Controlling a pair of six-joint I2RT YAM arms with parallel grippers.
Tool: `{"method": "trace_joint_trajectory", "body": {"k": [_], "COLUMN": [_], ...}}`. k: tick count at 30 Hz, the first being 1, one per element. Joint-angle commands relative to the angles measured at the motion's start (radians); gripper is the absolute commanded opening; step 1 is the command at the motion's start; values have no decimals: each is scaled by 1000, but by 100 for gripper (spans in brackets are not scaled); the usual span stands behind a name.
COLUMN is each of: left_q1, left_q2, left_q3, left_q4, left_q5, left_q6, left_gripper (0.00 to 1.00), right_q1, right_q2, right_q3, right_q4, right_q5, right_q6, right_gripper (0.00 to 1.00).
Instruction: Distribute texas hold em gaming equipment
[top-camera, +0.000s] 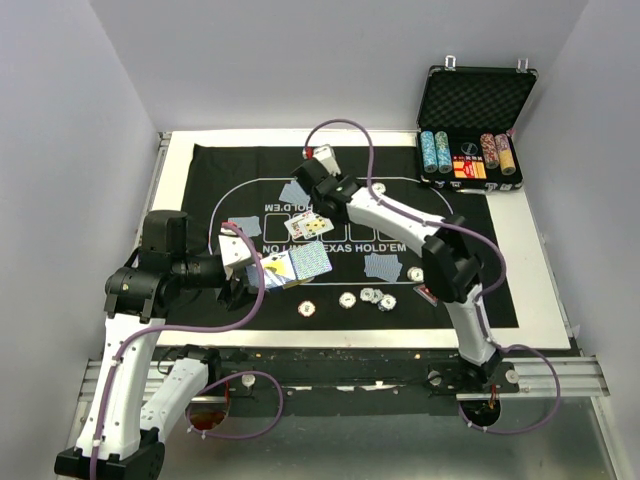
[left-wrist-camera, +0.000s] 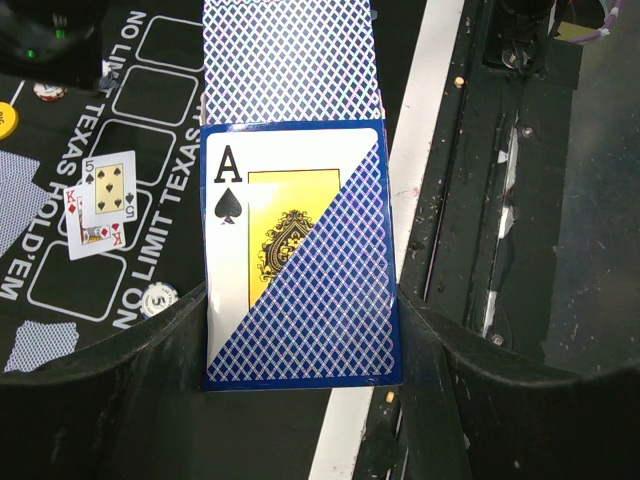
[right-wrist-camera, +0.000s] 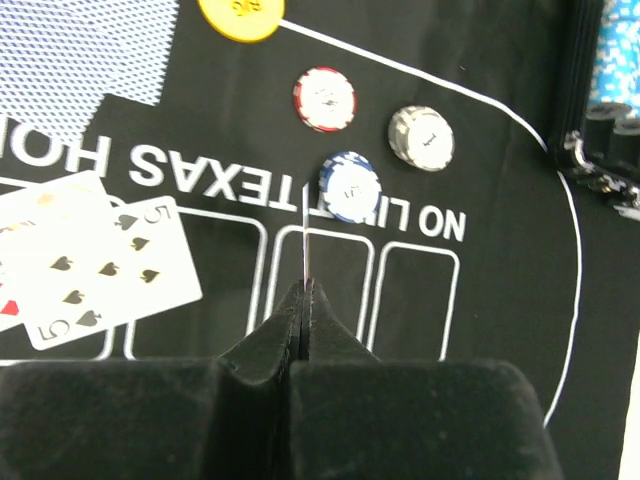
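Seen from above, the left claw (top-camera: 262, 278) pinches a blue-backed deck (top-camera: 297, 265) over the near-left part of the black mat (top-camera: 220, 165), while the right claw (top-camera: 318, 165) hangs at the mat's far edge. Our left wrist view shows the deck's ace of spades between the fingers (left-wrist-camera: 130, 400). In our right wrist view we see that claw pressed together on one edge-on card (right-wrist-camera: 305, 235), with four chips (right-wrist-camera: 350, 187) on the mat beyond.

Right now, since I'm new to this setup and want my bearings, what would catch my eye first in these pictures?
The left gripper clamps a deck of cards, ace of spades on top, above the near left part of the mat. The right gripper is shut on a single card seen edge-on, over the mat's far side. At the far right corner stands an open case with chip stacks.
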Motion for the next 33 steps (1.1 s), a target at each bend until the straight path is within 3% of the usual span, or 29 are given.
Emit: {"method": "trace_joint_trajectory", "body": {"k": [1,12,23,33], "left_q1": [4,3,4,3], "left_q2": [-13,-26,-27,-29], "left_q3": [14,11,5,-4], "left_q4": [-2,-15,-10,-2], "left_q5": [42,35,35,38], "left_q6": [4,12,10,10], "left_gripper": [20,20,20,20], "right_q1": [30,124,147,147], "right_q2": [107,274,290,224], "right_q3": [64,102,47,-65], "right_q4": [43,25,34,84], "right_q5": [91,168,28,-88], "right_q6": [-28,-49,7,35], "right_gripper": [1,1,1,32]}}
